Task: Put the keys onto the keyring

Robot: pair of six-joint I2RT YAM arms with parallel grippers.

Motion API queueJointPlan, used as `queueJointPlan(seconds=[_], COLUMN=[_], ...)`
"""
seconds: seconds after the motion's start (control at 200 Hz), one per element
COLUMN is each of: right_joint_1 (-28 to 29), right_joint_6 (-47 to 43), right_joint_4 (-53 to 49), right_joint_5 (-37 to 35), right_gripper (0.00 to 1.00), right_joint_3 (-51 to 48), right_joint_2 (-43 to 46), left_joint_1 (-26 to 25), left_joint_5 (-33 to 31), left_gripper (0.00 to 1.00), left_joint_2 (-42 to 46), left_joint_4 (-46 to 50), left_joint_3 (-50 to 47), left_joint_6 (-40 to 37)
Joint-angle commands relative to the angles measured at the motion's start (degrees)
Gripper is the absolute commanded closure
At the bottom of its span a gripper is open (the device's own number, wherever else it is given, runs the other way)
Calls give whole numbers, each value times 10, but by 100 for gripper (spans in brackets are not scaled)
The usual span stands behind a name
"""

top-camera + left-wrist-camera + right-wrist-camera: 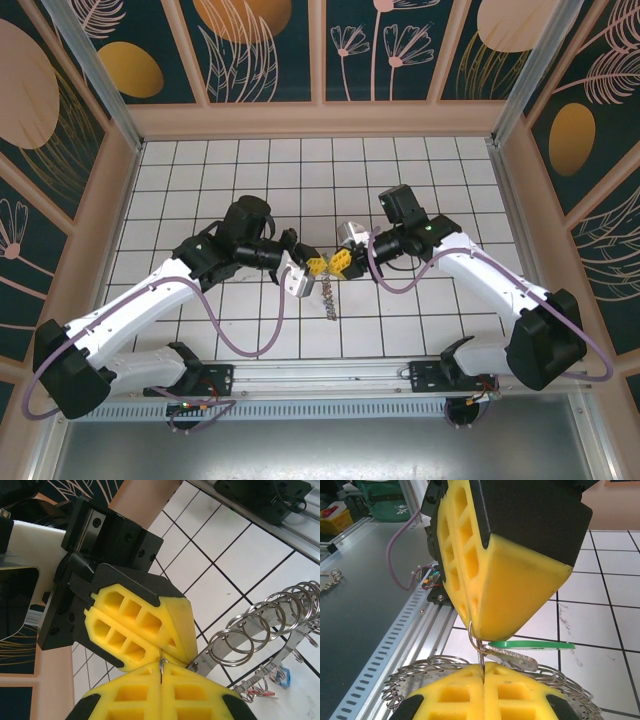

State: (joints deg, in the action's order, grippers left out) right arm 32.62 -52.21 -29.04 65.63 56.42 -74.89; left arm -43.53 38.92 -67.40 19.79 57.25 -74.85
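My two grippers meet tip to tip above the middle of the table. The keyring [328,298] hangs below them as a silvery chain; its band of wire loops [270,620] runs off to the right in the left wrist view. My left gripper [161,674] is shut on one thin loop at the band's end. My right gripper [482,674] is shut on that same loop, its fingertips [172,630] pressed against the left ones. A green key [532,645] lies flat against the pinched loop, its metal blade [515,656] beneath it. A blue key [284,676] and a red key [261,693] lie by the band's far end.
The white tiled table [300,170] is walled on three sides. A metal rail [330,375] with both arm bases runs along the near edge. Purple cables [235,335] loop beside each arm.
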Motion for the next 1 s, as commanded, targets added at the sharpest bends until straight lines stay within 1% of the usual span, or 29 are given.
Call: queueJointPlan(seconds=[0.0,0.1,0.215,0.375,0.395,0.515,0.641,0.766,0.886,0.996], right_joint_1=[-2,-2,-4,-9,-25,-37,-51,-59,-62,-63], right_joint_6=[-13,-9,-4,2,2,15,30,36,53,115], right_joint_4=[-1,9,19,30,31,51,72,80,107,186], right_joint_5=[9,4,2,26,28,43,73,83,90,87], right_gripper=[100,100,100,100,100,100,100,100,100,100], right_joint_3=[13,14,14,10,9,4,-2,-4,-9,-31], right_joint_2=[15,23,34,39,40,49,58,64,71,89], left_joint_1=[-10,-10,-10,-11,-11,-11,-11,-11,-11,-11], left_joint_5=[33,33,29,21,21,16,17,19,24,16], left_gripper=[100,100,100,100,100,100,100,100,100,100], left_joint_2=[-4,-12,-13,-10,-10,-9,-4,-1,4,17], left_joint_4=[37,58,61,62,62,60,44,22,-31,-141], left_joint_3=[23,30,25,24,23,22,14,4,-12,-72], left_joint_6=[-25,-35,-42,-45,-45,-44,-38,-26,11,85])
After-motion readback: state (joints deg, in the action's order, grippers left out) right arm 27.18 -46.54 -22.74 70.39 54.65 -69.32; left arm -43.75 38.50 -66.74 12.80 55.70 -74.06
